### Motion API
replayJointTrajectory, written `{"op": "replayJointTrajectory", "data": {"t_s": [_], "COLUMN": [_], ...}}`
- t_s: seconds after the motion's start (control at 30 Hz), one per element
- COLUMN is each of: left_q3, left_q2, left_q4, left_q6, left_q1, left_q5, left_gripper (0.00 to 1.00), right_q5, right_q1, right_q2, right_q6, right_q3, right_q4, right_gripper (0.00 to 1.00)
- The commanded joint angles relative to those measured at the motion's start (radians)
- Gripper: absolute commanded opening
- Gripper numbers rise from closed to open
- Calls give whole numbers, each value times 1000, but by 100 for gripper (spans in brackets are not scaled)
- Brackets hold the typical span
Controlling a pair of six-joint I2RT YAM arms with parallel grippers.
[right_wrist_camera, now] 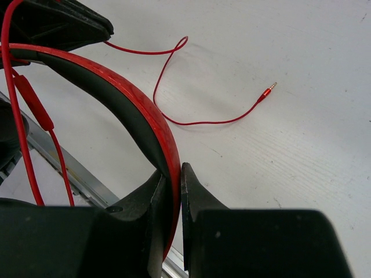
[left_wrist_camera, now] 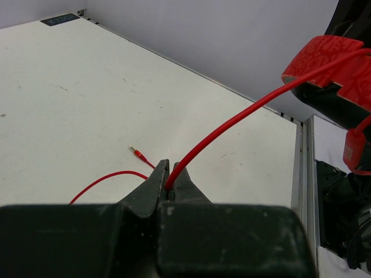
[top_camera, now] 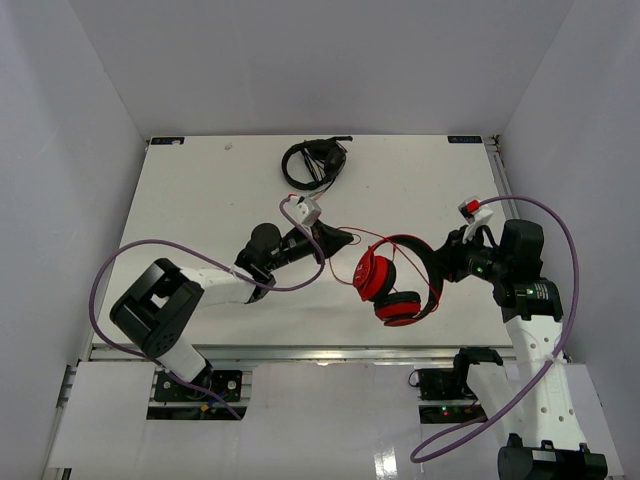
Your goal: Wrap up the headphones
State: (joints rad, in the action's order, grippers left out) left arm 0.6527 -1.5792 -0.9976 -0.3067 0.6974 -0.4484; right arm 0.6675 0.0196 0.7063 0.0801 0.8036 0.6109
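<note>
My right claw (right_wrist_camera: 176,186) clamps the headphones' headband (right_wrist_camera: 110,87); my left claw (left_wrist_camera: 168,184) pinches the cable (left_wrist_camera: 232,123), plug (left_wrist_camera: 138,153) well away from its tips: I should wind with steady tension

Black headphones (top_camera: 314,162) block far centre; red cable (left_wrist_camera: 243,113) crosses middle; table (top_camera: 200,190) left side open.

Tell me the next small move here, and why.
Probably swing the left gripper over the headband to lay a first loop of cable. It is shut on the cable, the right gripper is clamped on the headband, and the rest trails loose on the table to the plug.
</note>
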Motion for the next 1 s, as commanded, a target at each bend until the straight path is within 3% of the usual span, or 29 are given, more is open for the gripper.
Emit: {"op": "replayJointTrajectory", "data": {"t_s": [0.0,0.4,0.7,0.97], "left_q3": [-31,-30,47,156], "left_q2": [45,-108,-241,-384], "left_q4": [-54,-96,-156,-274], "left_q6": [-31,-180,-255,-303], "left_q1": [-10,8,126,225], "left_q5": [6,-88,-50,-27], "left_gripper": [0,0,2,8], "right_q5": [12,98,102,100], "right_q1": [10,31,48,57], "right_q2": [-9,84,151,167], "right_q6": [-47,-231,-443,-500], "right_q3": [29,131,211,262], "right_q4": [-54,-117,-207,-239], "right_gripper": [8,8,8,8]}}
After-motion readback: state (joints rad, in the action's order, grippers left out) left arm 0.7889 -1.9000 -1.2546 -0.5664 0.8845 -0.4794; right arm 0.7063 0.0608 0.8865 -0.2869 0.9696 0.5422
